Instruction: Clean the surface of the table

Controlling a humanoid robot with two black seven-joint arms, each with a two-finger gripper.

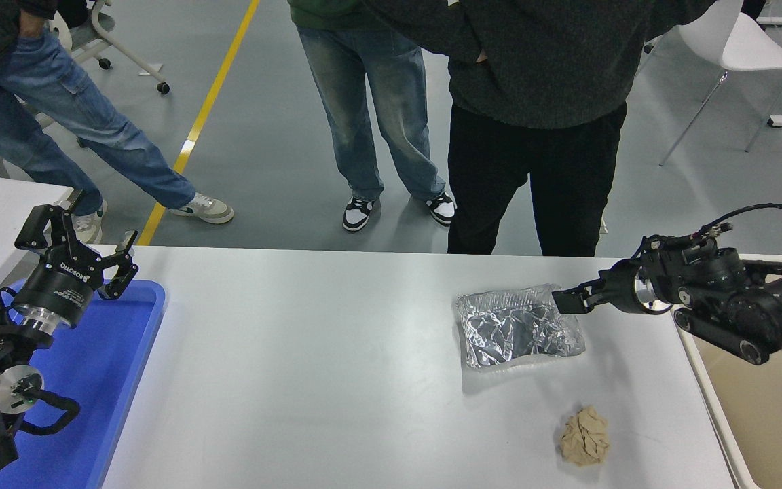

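Observation:
The white table surface (pixel 309 367) carries a crinkled silver foil wrapper (pixel 516 327) right of centre. A crumpled ball of brown paper (pixel 584 436) lies nearer the front edge. My right gripper (pixel 567 301) reaches in from the right edge and sits at the foil wrapper's far right corner, low over its edge. It is seen side-on, so how its jaws stand does not show. My left gripper (pixel 82 241) is parked open above the far end of the blue tray, holding nothing.
A blue plastic tray (pixel 126 353) lies at the table's left end. A beige bin (pixel 764 407) stands off the right end. Three people stand along the far side, one in black trousers (pixel 533 183) close to the edge behind the foil wrapper. A white chair (pixel 737 47) is at the back right.

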